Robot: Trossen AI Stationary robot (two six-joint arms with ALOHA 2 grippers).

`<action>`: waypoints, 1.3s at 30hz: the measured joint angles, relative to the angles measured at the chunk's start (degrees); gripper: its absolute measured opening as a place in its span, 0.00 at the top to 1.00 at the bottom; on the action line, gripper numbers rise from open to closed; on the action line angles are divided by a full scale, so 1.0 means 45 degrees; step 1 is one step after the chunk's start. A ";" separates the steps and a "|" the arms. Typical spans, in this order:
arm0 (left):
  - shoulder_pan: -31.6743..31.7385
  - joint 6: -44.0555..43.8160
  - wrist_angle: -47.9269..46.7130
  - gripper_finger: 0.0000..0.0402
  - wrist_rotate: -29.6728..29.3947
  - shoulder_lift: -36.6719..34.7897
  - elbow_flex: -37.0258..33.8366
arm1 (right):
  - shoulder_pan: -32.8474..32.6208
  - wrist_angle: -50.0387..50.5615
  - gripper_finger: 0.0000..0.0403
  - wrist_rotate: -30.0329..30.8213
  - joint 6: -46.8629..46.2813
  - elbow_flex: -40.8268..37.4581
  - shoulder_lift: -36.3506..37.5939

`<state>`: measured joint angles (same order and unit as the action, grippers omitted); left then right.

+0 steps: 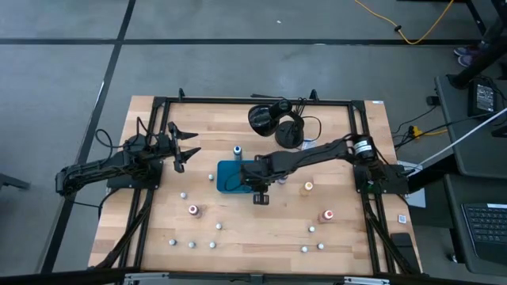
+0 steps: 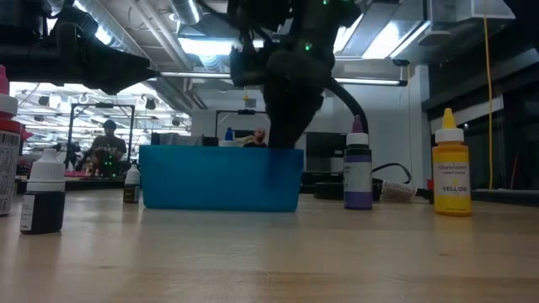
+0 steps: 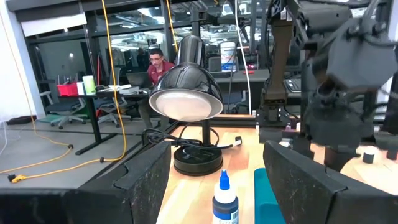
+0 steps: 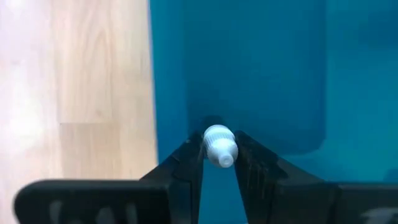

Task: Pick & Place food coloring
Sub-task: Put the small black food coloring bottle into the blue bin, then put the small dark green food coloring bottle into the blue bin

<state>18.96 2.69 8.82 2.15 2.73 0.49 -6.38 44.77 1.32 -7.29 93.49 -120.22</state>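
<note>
The food coloring bottles stand scattered on the wooden table: a blue-topped one (image 1: 237, 149), an orange one (image 1: 308, 188), a red one (image 1: 192, 210) and another (image 1: 327, 215). My right gripper (image 4: 219, 165) reaches down over the teal tray (image 1: 226, 170), shut on a small white-capped bottle (image 4: 219, 146). In the low view the right arm (image 2: 286, 109) drops behind the tray's wall (image 2: 221, 178). My left gripper (image 1: 186, 146) hovers open over the table's left part. The blue-topped bottle (image 3: 225, 199) stands beyond its fingers. My right gripper pinches the small bottle between its two fingers (image 4: 189, 163) at the white cap end (image 4: 219, 146), coming from above and pointing down into the teal tray. The bottle's body is hidden behind the cap. Whether it rests on the tray floor, I cannot tell.
A black desk lamp (image 1: 277, 123) with its cable stands at the far side, behind the tray. In the low view a purple bottle (image 2: 357, 172) and a yellow one (image 2: 451, 168) stand right of the tray, a dark one (image 2: 44, 194) left. Small white caps (image 1: 212, 245) dot the near table.
</note>
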 joint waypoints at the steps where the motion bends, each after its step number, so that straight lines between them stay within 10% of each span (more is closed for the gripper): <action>1: 0.0001 0.0000 -0.0006 0.38 0.0000 0.0003 -0.0005 | -0.0032 -0.0047 0.80 0.0000 0.0000 0.0000 -0.0082; 39: 0.0001 0.0000 -0.0005 0.37 0.0000 0.0003 -0.0001 | -0.0091 0.0725 0.64 -0.0462 0.0625 0.0596 -0.0354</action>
<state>18.97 2.69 8.80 2.15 2.74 0.49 -6.79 48.03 -0.75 -4.48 96.18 -121.82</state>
